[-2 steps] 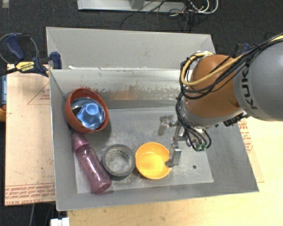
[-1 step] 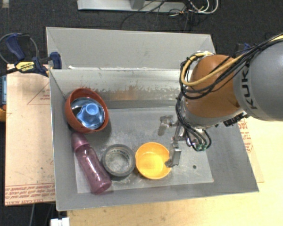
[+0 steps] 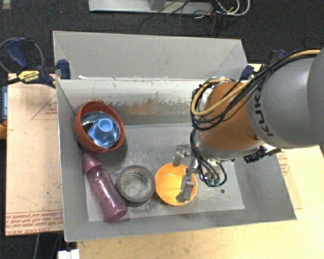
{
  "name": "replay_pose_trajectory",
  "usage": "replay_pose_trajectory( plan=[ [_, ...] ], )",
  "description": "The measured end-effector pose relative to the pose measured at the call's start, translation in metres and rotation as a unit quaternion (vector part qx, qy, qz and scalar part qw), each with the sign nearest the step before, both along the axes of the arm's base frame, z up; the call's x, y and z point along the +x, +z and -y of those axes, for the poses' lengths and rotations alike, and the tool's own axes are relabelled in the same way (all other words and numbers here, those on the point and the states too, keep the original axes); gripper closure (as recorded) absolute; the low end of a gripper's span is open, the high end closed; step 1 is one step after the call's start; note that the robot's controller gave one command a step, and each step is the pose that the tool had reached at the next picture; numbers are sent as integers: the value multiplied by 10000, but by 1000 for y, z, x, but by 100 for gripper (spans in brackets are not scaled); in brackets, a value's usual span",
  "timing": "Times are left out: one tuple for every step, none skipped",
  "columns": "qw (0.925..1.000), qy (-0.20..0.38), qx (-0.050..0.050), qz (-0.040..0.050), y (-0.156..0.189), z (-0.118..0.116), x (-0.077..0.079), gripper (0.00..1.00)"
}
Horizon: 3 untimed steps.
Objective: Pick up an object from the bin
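End effector (image 3: pixel 184 172) hangs in the bin (image 3: pixel 151 63), fingers apart. A brown bowl (image 3: pixel 84 131) sits rear left, with a pink bottle (image 3: pixel 102 188) in front of it. The orange bowl (image 3: pixel 170 185) lies front centre, its right rim at the fingers. Recommended: set one finger inside the rim, close firmly, and lift vertically.

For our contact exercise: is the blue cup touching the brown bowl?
Touching. The camera view shows the blue cup lying inside the brown bowl, against its wall.

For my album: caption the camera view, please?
Robot pincer open over the orange bowl in the grey bin.
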State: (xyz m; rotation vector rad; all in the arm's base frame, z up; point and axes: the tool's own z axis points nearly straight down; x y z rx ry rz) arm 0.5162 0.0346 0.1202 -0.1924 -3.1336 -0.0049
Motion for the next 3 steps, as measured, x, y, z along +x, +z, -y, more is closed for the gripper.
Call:
replay_pose_trajectory(
  plan=[
    [9999, 143, -4, 57, -14, -5, 29, 0],
    [10000, 4, -2, 69, -26, -13, 12, 0],
    [9847, -1740, 12, 94, -21, -29, 60, 0]
  ],
)
